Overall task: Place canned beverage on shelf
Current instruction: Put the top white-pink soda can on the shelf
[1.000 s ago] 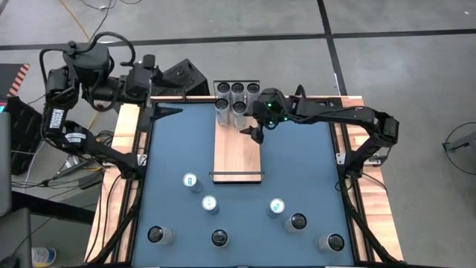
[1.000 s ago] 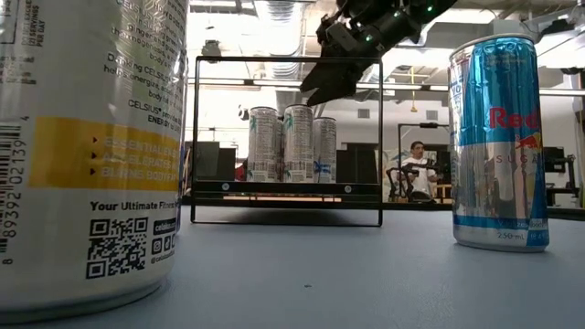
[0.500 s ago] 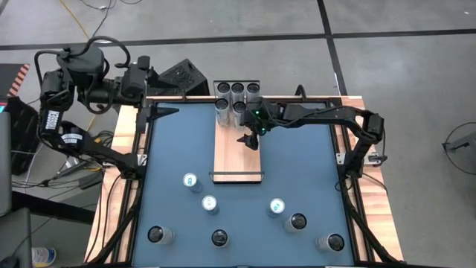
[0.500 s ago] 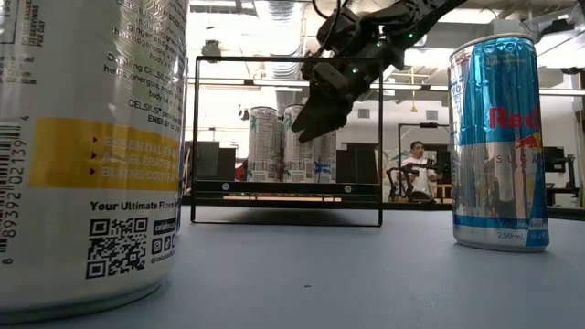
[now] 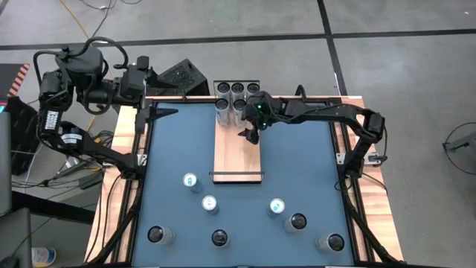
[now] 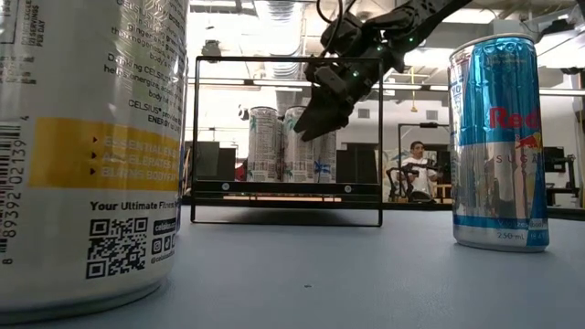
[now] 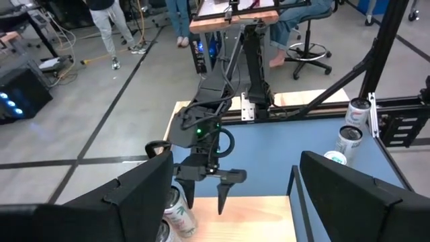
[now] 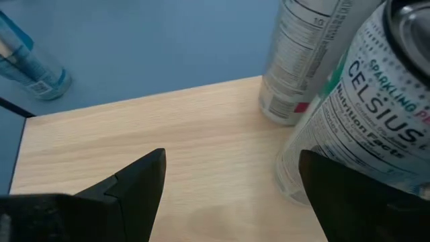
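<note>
**Stocking the shelf: five cans placed, seven left on the table**

Standing at the far end of the shelf (image 5: 238, 152) is a cluster of five cans (image 5: 237, 97), packed close together in two rows. The rest of the light-wood board is bare down to the black rail at its near end. In the low view the same cans (image 6: 292, 143) are seen upright behind that rail.

The right gripper (image 5: 251, 134) is held just above the board, right beside the cluster. Its fingers are spread apart and nothing is gripped between them. In the right wrist view a white can (image 8: 363, 107) is seen close to one finger, with bare wood between the two fingers; whether can and finger touch cannot be told.

The left gripper (image 5: 155, 80) is parked off the far left corner of the table (image 5: 297, 164), raised, with its fingers apart and empty.

Seven loose cans are still spread over the near half of the blue surface, three nearer the board (image 5: 210, 203) and four along the near edge (image 5: 219, 237). The work is judged to be under half done: a further can is to be fetched from the table and set down on the free wood beside the cluster.
</note>
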Controlling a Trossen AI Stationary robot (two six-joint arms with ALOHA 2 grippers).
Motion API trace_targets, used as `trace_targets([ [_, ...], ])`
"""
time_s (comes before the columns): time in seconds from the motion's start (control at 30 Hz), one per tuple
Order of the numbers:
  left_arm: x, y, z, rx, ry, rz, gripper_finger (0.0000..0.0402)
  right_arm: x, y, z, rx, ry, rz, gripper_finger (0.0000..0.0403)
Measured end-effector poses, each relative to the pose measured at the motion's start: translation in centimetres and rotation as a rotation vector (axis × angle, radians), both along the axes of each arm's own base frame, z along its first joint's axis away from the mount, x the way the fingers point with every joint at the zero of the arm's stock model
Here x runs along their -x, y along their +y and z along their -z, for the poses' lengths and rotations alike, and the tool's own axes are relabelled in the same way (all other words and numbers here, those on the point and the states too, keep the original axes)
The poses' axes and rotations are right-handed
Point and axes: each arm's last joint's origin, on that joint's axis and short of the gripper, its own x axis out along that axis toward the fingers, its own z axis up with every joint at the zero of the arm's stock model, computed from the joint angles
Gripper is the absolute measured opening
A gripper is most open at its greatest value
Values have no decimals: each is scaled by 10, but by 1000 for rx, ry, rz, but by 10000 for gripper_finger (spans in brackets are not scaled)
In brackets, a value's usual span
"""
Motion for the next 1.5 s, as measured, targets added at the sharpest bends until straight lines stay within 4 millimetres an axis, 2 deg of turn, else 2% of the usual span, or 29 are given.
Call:
trace_targets([
  [0.23,0,0,1,1,7,0,311,4,-10,0,4,-1,26,338],
  [0.4,0,0,2,6,16,-6,311,4,-8,0,-55,-17,-26,338],
  [0.6,-1,1,5,23,44,-31,311,12,-3,1,-132,53,-15,338],
  [0.9,-2,1,5,31,47,-33,311,20,-16,-9,12,63,141,338],
  [1.17,-3,1,5,41,47,-35,311,18,-20,-14,66,13,117,338],
  [1.5,-3,1,6,45,51,-37,311,14,-15,-15,101,-3,60,338],
])
